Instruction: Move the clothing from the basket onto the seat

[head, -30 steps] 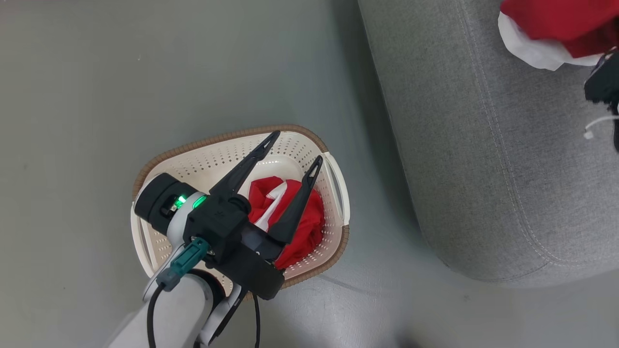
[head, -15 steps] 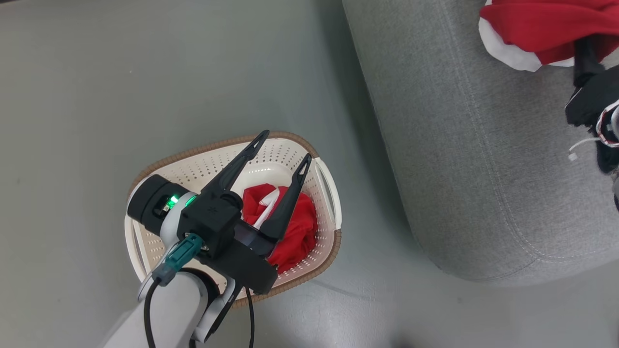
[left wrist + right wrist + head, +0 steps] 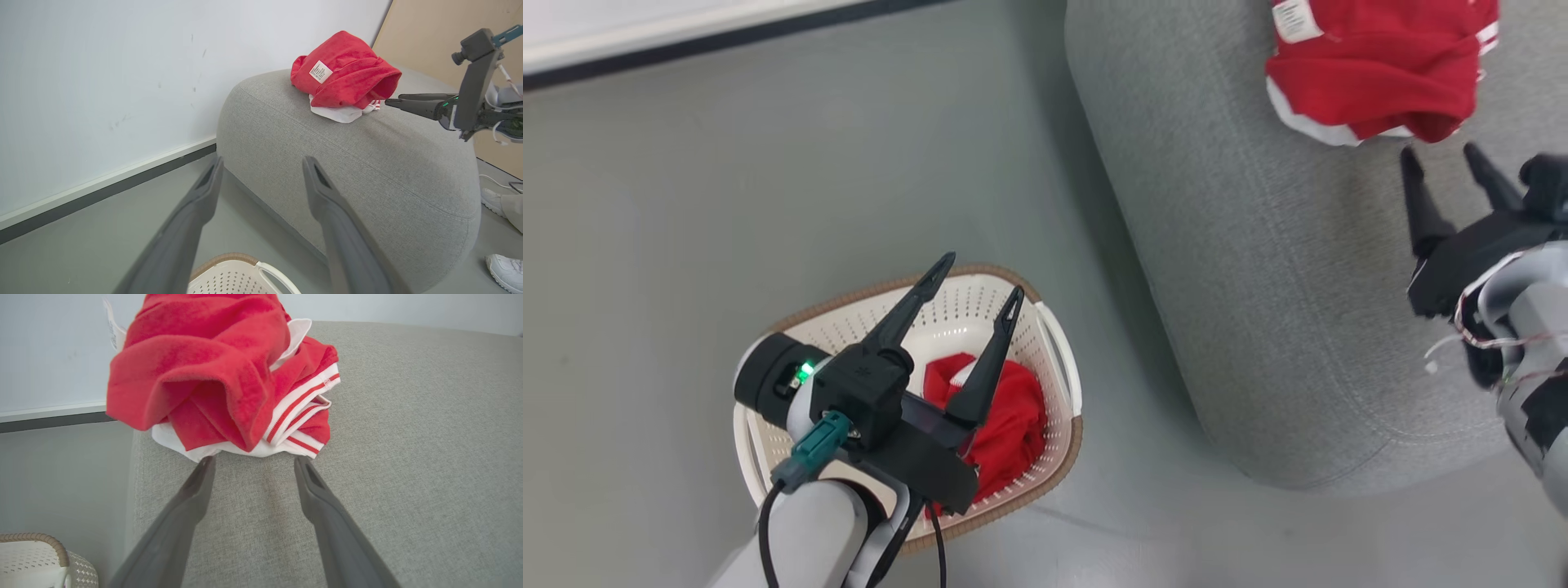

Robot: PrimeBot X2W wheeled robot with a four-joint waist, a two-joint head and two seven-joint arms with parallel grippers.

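Head view, smooth grey floor, white wall base, grey fabric seat

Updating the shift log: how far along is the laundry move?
Done: one red garment lies on the sofa, the right pincer open beside it. In hand: nothing; the left pincer hangs open over the basket. Left: a second red garment inside the basket.

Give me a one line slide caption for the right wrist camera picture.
Open right gripper facing a crumpled red garment with white trim on the grey sofa.
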